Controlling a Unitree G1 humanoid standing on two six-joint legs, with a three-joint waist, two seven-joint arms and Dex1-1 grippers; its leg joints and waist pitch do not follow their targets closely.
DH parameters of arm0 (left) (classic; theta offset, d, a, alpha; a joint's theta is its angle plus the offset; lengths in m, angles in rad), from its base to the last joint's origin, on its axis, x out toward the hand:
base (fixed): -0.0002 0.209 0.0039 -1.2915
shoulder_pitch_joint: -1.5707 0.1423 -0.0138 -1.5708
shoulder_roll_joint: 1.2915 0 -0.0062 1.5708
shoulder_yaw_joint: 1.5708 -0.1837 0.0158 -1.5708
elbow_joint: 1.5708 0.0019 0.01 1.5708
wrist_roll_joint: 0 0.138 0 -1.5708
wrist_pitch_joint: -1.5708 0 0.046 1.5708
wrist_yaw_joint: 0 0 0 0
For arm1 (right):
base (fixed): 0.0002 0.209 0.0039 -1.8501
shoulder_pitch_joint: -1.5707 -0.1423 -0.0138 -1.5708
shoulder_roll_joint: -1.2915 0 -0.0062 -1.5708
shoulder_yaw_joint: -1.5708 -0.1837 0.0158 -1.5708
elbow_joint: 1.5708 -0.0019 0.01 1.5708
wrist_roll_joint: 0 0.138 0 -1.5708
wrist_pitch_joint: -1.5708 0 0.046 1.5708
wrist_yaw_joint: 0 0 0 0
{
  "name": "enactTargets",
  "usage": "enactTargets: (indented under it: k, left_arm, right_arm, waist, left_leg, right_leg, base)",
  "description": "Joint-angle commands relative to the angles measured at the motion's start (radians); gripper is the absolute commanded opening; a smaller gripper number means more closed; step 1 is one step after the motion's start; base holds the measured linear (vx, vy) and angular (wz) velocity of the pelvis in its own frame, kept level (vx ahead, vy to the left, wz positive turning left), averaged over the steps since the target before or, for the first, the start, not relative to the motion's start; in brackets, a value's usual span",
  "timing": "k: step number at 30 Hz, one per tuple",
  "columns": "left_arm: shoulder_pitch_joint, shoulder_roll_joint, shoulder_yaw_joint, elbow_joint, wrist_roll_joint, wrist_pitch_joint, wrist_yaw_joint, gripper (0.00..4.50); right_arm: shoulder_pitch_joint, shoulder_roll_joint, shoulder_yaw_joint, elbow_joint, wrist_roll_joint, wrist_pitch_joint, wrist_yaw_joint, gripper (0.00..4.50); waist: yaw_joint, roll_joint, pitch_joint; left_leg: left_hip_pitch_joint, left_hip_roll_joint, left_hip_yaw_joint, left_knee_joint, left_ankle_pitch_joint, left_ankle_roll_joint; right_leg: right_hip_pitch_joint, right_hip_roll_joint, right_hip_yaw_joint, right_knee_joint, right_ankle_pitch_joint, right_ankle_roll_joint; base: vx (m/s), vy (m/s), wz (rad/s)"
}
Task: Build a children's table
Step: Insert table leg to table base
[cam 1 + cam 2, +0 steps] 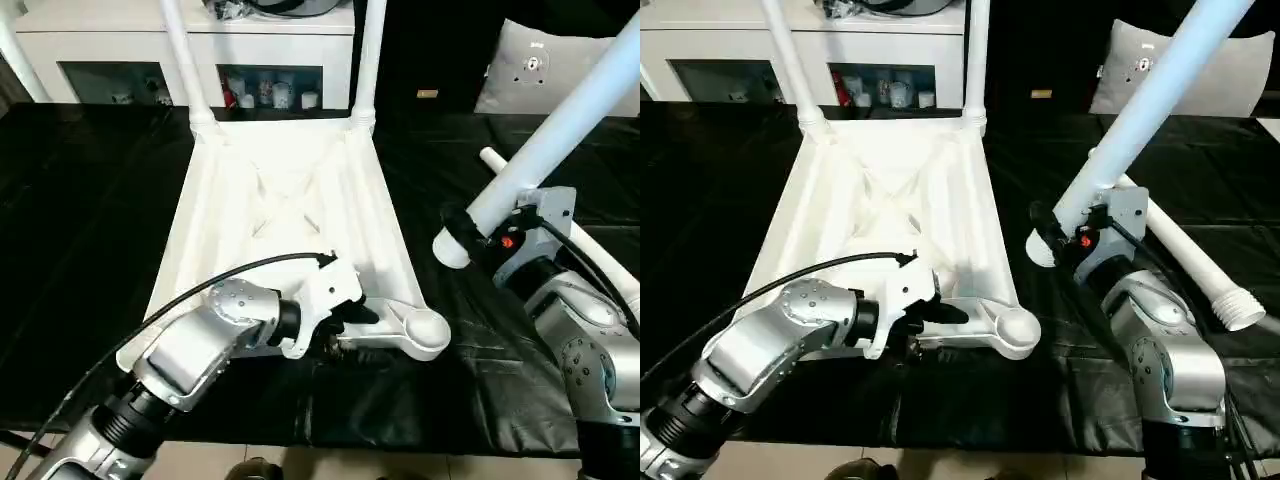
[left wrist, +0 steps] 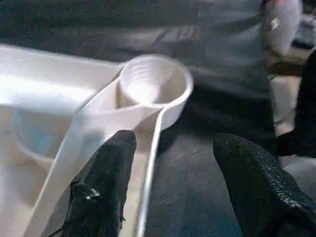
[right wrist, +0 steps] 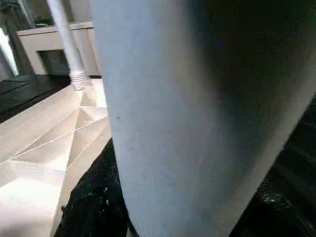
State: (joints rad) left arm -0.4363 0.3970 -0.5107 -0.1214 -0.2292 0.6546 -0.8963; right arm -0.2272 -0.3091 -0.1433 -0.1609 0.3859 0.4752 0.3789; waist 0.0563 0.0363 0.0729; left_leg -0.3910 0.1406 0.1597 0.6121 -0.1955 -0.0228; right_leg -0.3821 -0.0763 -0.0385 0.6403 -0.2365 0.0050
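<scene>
The children's table top point(image 1: 290, 200) lies upside down on the black worktable, ribbed underside up. Two white legs point(image 1: 185, 60) point(image 1: 370, 60) stand in its far corner sockets. The near right corner socket point(image 1: 428, 330) is empty. My left gripper point(image 1: 345, 325) is at that corner, open, and its fingers point(image 2: 103, 187) straddle the top's rim just short of the socket point(image 2: 153, 81). My right gripper point(image 1: 505, 240) is shut on a third leg point(image 1: 560, 130), which tilts up and to the right with its lower end just right of the top. This leg point(image 3: 197, 123) hides most of the right fingers.
A loose white leg point(image 1: 1195, 255) lies on the black cover point(image 1: 80, 220) behind my right arm, threaded end toward the near right. A white cabinet point(image 1: 130, 40) and a grey cushion point(image 1: 540, 70) stand behind the worktable. Its front edge runs just under my forearms.
</scene>
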Motion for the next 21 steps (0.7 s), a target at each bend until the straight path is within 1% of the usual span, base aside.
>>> enactTargets:
  k: [1,2,3,4,6,7,8,9,10,11,13,14,16,18,20,21]
  left_arm:
    - [-0.013,0.007,-0.01,0.016,0.022,0.015,0.018,2.6]
    - [-0.016,0.007,-0.014,0.021,0.025,0.018,0.025,2.6]
    - [-0.016,0.006,-0.016,0.023,0.026,0.02,0.028,2.55]
    - [-0.013,0.006,-0.021,0.024,0.036,0.013,0.034,2.39]
    - [-0.008,0.004,-0.024,0.027,0.046,0.004,0.036,2.23]
    - [-0.006,0.003,-0.025,0.029,0.049,0.002,0.037,2.22]
    - [-0.003,0.0,-0.026,0.032,0.054,0.0,0.039,2.19]
    - [-0.002,-0.002,-0.026,0.035,0.059,-0.002,0.04,2.08]
    - [-0.001,-0.002,-0.028,0.036,0.062,-0.003,0.04,2.08]
    - [-0.002,-0.002,-0.029,0.037,0.064,-0.004,0.04,1.92]
    - [-0.009,0.012,-0.05,0.039,0.077,-0.006,0.034,1.79]
    - [-0.009,0.013,-0.051,0.039,0.079,-0.006,0.033,1.77]
    - [-0.009,0.017,-0.053,0.038,0.083,-0.007,0.028,1.46]
    - [-0.009,0.031,-0.064,0.03,0.089,-0.006,0.008,1.39]
    - [-0.006,0.047,-0.075,0.014,0.089,0.003,-0.011,1.26]
    - [-0.004,0.05,-0.077,0.009,0.09,0.006,-0.015,1.13]
  right_arm:
    - [0.014,-0.005,0.037,-0.038,-0.03,-0.017,0.006,1.92]
    - [0.022,-0.007,0.052,-0.045,-0.037,-0.024,0.013,1.92]
    - [0.025,-0.007,0.055,-0.048,-0.038,-0.026,0.014,1.92]
    - [0.029,-0.003,0.049,-0.051,-0.034,-0.023,0.006,1.92]
    - [0.03,0.0,0.04,-0.051,-0.033,-0.021,-0.003,1.92]
    - [0.031,0.001,0.037,-0.051,-0.033,-0.021,-0.005,1.92]
    - [0.032,0.003,0.033,-0.053,-0.031,-0.02,-0.01,1.92]
    - [0.033,0.004,0.031,-0.055,-0.03,-0.019,-0.012,1.92]
    - [0.034,0.005,0.031,-0.058,-0.029,-0.019,-0.013,1.92]
    - [0.036,0.005,0.033,-0.06,-0.029,-0.019,-0.013,1.92]
    - [0.044,0.007,0.039,-0.063,-0.034,-0.023,-0.017,1.92]
    - [0.044,0.007,0.039,-0.063,-0.034,-0.023,-0.017,1.92]
    - [0.044,0.008,0.039,-0.063,-0.034,-0.022,-0.018,1.92]
    - [0.043,0.008,0.039,-0.062,-0.034,-0.022,-0.018,1.92]
    - [0.043,0.008,0.038,-0.061,-0.035,-0.022,-0.018,1.92]
    - [0.043,0.007,0.038,-0.061,-0.035,-0.022,-0.018,1.92]
  waist:
    - [0.001,-0.008,-0.049]
    - [0.001,-0.009,-0.05]
    - [0.003,-0.003,-0.051]
    - [0.002,-0.006,-0.052]
    - [0.003,-0.007,-0.055]
    - [0.004,-0.003,-0.056]
    - [0.003,-0.005,-0.056]
    - [0.003,-0.005,-0.055]
    - [0.004,-0.003,-0.055]
    - [0.003,-0.004,-0.055]
    - [0.004,-0.005,-0.052]
    - [0.004,-0.004,-0.051]
    - [0.003,-0.004,-0.048]
    - [0.003,-0.003,-0.046]
    - [0.003,-0.002,-0.046]
    - [0.002,-0.002,-0.047]
  left_leg:
    - [0.016,0.075,-0.025,-0.088,-0.169,0.02]
    - [0.015,0.073,-0.025,-0.087,-0.146,0.026]
    - [0.015,0.074,-0.027,-0.087,-0.137,0.028]
    - [0.015,0.074,-0.026,-0.086,-0.125,0.035]
    - [0.014,0.074,-0.025,-0.083,-0.081,0.057]
    - [0.014,0.074,-0.026,-0.082,-0.071,0.062]
    - [0.014,0.074,-0.024,-0.082,-0.06,0.071]
    - [0.013,0.074,-0.024,-0.081,-0.053,0.078]
    - [0.014,0.075,-0.025,-0.081,-0.052,0.08]
    - [0.014,0.075,-0.024,-0.081,-0.056,0.083]
    - [0.015,0.076,-0.023,-0.084,-0.075,0.081]
    - [0.016,0.077,-0.024,-0.086,-0.088,0.077]
    - [0.017,0.078,-0.024,-0.089,-0.113,0.067]
    - [0.018,0.078,-0.024,-0.092,-0.132,0.054]
    - [0.018,0.078,-0.024,-0.092,-0.127,0.049]
    - [0.018,0.078,-0.024,-0.091,-0.118,0.05]
  right_leg:
    - [0.036,-0.071,0.047,-0.091,-0.126,-0.225]
    - [0.038,-0.07,0.047,-0.088,-0.09,-0.226]
    - [0.038,-0.071,0.047,-0.086,-0.072,-0.227]
    - [0.039,-0.071,0.046,-0.085,-0.04,-0.231]
    - [0.043,-0.071,0.045,-0.08,0.032,-0.247]
    - [0.043,-0.072,0.044,-0.079,0.047,-0.25]
    - [0.044,-0.071,0.044,-0.078,0.068,-0.257]
    - [0.045,-0.071,0.043,-0.077,0.08,-0.262]
    - [0.045,-0.071,0.042,-0.077,0.082,-0.265]
    - [0.045,-0.072,0.043,-0.078,0.083,-0.268]
    - [0.044,-0.073,0.043,-0.081,0.055,-0.268]
    - [0.044,-0.073,0.043,-0.083,0.034,-0.265]
    - [0.042,-0.073,0.044,-0.087,-0.007,-0.26]
    - [0.04,-0.073,0.045,-0.089,-0.045,-0.256]
    - [0.04,-0.073,0.046,-0.089,-0.043,-0.253]
    - [0.04,-0.073,0.046,-0.087,-0.026,-0.253]
  base:
    - [0.0,0.0,0.0]
    - [0.0,0.0,0.0]
    - [0.0,0.0,0.0]
    - [0.0,0.0,0.0]
    - [0.0,0.0,0.0]
    - [0.0,0.0,0.0]
    - [0.0,0.0,0.0]
    - [0.0,0.0,0.0]
    - [0.0,0.0,0.0]
    - [0.0,0.0,0.0]
    - [0.0,0.0,0.0]
    - [0.0,0.0,0.0]
    - [0.0,0.0,0.0]
    - [0.0,0.0,0.0]
    - [0.0,0.0,0.0]
    - [0.0,0.0,0.0]
